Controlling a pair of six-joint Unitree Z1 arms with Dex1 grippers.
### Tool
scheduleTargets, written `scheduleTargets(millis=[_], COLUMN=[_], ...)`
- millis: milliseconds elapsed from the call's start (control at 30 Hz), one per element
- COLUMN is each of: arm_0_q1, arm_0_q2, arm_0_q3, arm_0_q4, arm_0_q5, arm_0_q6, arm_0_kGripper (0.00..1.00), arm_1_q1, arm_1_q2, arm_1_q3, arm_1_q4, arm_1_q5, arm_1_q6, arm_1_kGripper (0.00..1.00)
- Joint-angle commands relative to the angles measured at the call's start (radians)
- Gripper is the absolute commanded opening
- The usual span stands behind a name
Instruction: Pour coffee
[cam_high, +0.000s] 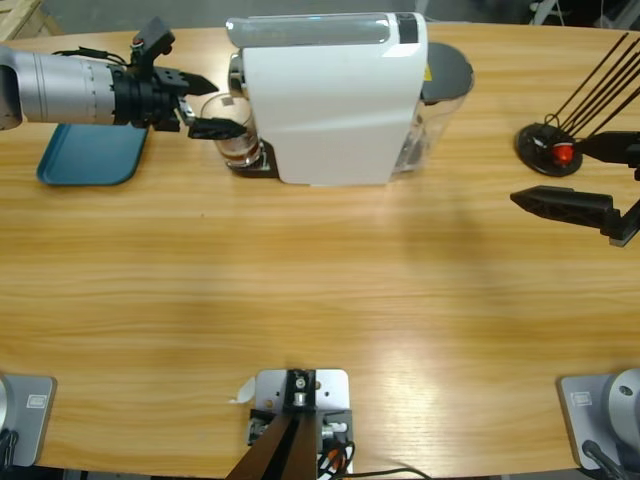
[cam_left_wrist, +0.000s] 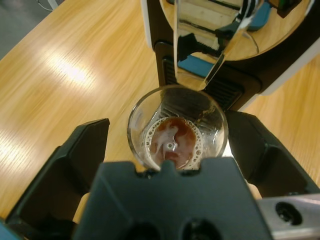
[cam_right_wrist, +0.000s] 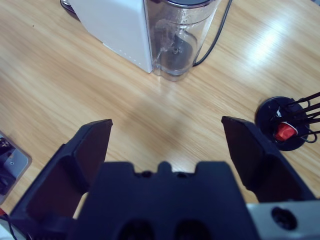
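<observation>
Flanking a clear tumbler (cam_left_wrist: 177, 127), left gripper (cam_left_wrist: 170, 145) jaws spread, not clamped; coffee (cam_left_wrist: 172, 142) shallow inside, between them. Beyond: white coffee machine (cam_high: 335, 100). Right gripper (cam_right_wrist: 167, 137): jaws wide, empty, over bare table (cam_right_wrist: 75, 85).

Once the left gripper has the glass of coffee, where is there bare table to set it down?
The widest bare stretch is the table in front of the coffee machine, between the blue tray and the right gripper. It's crowded at the glass, where the left gripper straddles it under the spout, and by the capsule stand.
</observation>
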Motion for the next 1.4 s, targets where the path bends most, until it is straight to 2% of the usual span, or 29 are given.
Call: scheduleTargets(millis=[33,233,300,367,467,500,633,833,1033,1400], arm_0_q1=[0.007,0.007,0.007,0.005,0.005,0.005,0.005,0.018,0.025,0.098], arm_0_q2=[0.076,0.088,0.095,0.095,0.096,0.097,0.096,0.093,0.071,-0.013], arm_0_q3=[-0.007,-0.015,-0.017,-0.015,-0.015,-0.015,-0.016,-0.004,0.013,0.139], arm_0_q4=[-0.012,-0.012,-0.011,-0.011,-0.009,-0.009,-0.01,-0.052,-0.055,-0.054], arm_0_q5=[-0.049,-0.051,-0.051,-0.054,-0.054,-0.053,-0.056,-0.163,-0.163,-0.141], arm_0_q6=[0.007,0.004,0.005,0.005,0.005,0.005,0.005,0.017,0.021,0.034], arm_0_kGripper=[0.976,0.815,0.642,0.52,0.514,0.481,0.019,0.0,0.0,0.0], arm_1_q1=[-0.011,-0.011,-0.011,-0.011,-0.011,-0.011,-0.011,-0.011,-0.011,-0.011], arm_1_q2=[0.026,0.028,0.028,0.028,0.028,0.029,0.029,0.028,0.024,-0.024], arm_1_q3=[0.032,0.034,0.034,0.035,0.035,0.035,0.035,0.037,0.037,0.046], arm_1_q4=[-0.008,-0.008,-0.009,-0.009,-0.01,-0.01,-0.01,-0.01,-0.01,-0.011], arm_1_q5=[-0.01,-0.01,-0.01,-0.01,-0.01,-0.01,-0.011,-0.013,-0.013,-0.011], arm_1_q6=[-0.01,-0.01,-0.01,-0.01,-0.01,-0.009,-0.01,-0.01,-0.01,-0.008], arm_1_kGripper=[1.0,1.0,1.0,1.0,1.0,1.0,1.0,1.0,1.0,1.0])
